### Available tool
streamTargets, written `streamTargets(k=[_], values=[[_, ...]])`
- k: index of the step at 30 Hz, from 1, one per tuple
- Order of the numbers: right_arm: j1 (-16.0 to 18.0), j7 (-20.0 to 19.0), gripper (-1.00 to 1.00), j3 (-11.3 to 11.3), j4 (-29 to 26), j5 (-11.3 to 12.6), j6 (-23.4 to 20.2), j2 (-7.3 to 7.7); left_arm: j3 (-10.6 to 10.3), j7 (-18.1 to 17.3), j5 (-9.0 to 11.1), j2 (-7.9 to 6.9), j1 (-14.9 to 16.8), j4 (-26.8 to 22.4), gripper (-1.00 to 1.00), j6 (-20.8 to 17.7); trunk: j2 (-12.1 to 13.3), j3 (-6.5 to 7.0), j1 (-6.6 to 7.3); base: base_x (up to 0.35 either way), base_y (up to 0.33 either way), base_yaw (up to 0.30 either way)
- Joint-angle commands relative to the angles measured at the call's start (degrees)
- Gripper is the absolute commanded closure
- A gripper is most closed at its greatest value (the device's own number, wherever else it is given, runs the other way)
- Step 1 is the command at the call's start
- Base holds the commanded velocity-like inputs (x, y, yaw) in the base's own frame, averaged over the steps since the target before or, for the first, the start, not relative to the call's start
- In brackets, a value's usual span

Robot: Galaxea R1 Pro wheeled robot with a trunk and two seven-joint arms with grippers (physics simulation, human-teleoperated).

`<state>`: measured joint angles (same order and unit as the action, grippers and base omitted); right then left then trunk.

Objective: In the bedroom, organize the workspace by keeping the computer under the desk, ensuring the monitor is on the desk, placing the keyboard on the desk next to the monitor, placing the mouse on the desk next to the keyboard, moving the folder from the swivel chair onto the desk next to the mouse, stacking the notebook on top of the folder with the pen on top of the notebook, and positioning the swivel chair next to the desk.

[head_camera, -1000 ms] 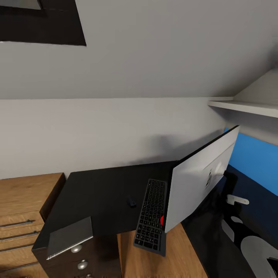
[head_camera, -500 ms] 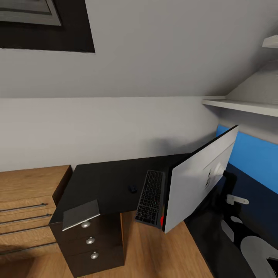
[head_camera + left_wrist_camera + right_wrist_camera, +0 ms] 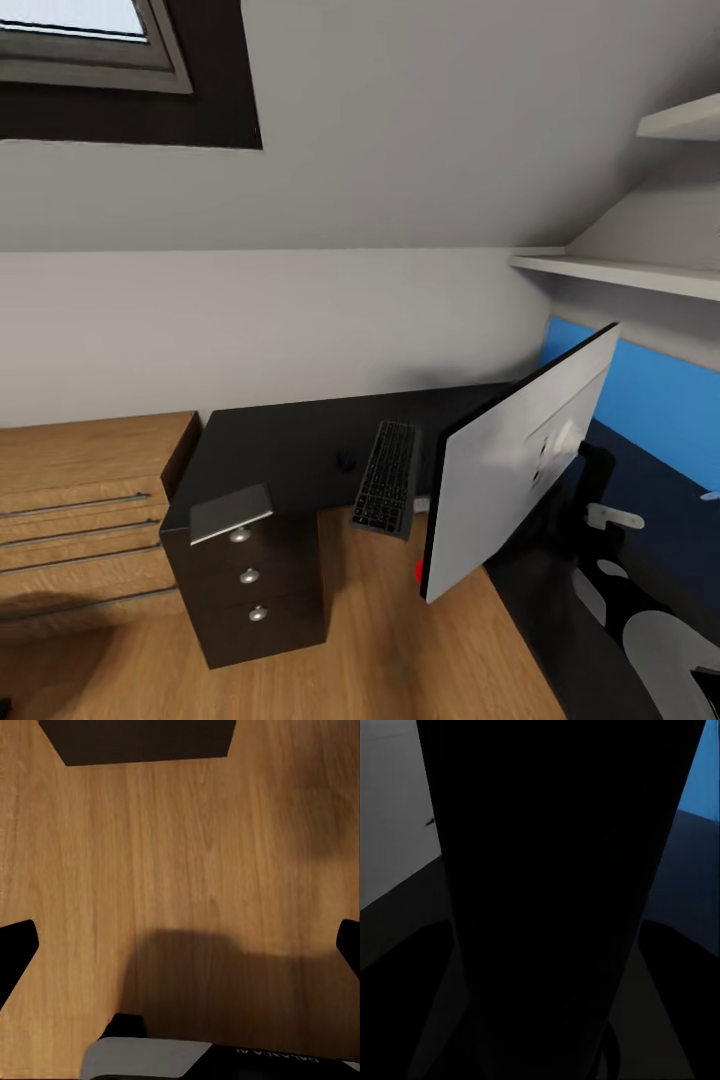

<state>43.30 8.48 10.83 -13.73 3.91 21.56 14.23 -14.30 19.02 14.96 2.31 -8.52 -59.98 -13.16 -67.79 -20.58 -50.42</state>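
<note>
The black desk (image 3: pixel 290 445) stands against the wall, its drawer unit (image 3: pixel 255 590) with three silver knobs at the near left end. The grey notebook (image 3: pixel 230 512) lies on that end. Further right on the desktop are the small black mouse (image 3: pixel 346 462) and the black keyboard (image 3: pixel 386 477), whose near end overhangs the edge. The monitor (image 3: pixel 510 470) hangs tilted in the air at the right of the head view, its pale back toward me and off the desk. Its dark body (image 3: pixel 555 907) fills the right wrist view and shows between the right fingers. My left gripper (image 3: pixel 180 945) is open over bare wooden floor.
A light wooden chest (image 3: pixel 80 500) with bar handles adjoins the desk's left end. White shelves (image 3: pixel 600 272) project from the right wall above a blue panel (image 3: pixel 650 400). A roof window (image 3: pixel 90 40) sits in the sloped ceiling. Wooden floor (image 3: pixel 400 640) lies before the desk.
The whole head view has shifted: the desk, keyboard, mouse and notebook now look smaller and farther off, with more floor showing. The monitor keeps the same place in the picture.
</note>
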Motion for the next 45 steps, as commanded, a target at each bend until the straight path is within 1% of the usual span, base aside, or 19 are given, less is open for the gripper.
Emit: streamTargets(k=[1, 25, 34, 41, 45], values=[[0.09, 0.01, 1.0, -0.1, -0.06, 0.06, 0.22, 0.01, -0.11, 0.41, 0.51, -0.02, 0.0, -0.13, -1.0, -0.2, -0.05, -0.04, 0.03, -0.334, 0.0, 0.0], [0.08, 0.04, 1.0, -0.04, -0.19, 0.05, 0.41, -0.16, -0.11, 0.41, 0.51, -0.08, 0.0, -0.11, -1.0, -0.27, -0.05, -0.04, 0.03, -0.333, -0.008, 0.001], [0.08, 0.02, 1.0, -0.1, -0.33, 0.05, 0.39, -0.13, -0.12, 0.54, 0.49, -0.02, 0.0, -0.06, -1.0, -0.29, -0.05, -0.04, 0.03, -0.218, -0.265, 0.123], [0.1, -0.04, 1.0, -0.1, -0.33, 0.05, 0.34, -0.23, -0.11, 0.6, 0.42, -0.02, 0.0, -0.05, -1.0, -0.29, -0.05, -0.04, 0.03, -0.113, -0.308, 0.153], [0.08, -0.04, 1.0, -0.1, -0.33, 0.05, 0.33, -0.25, -0.11, 0.59, 0.42, -0.02, 0.0, -0.05, -1.0, -0.29, -0.05, -0.04, 0.03, -0.028, -0.106, 0.191]])
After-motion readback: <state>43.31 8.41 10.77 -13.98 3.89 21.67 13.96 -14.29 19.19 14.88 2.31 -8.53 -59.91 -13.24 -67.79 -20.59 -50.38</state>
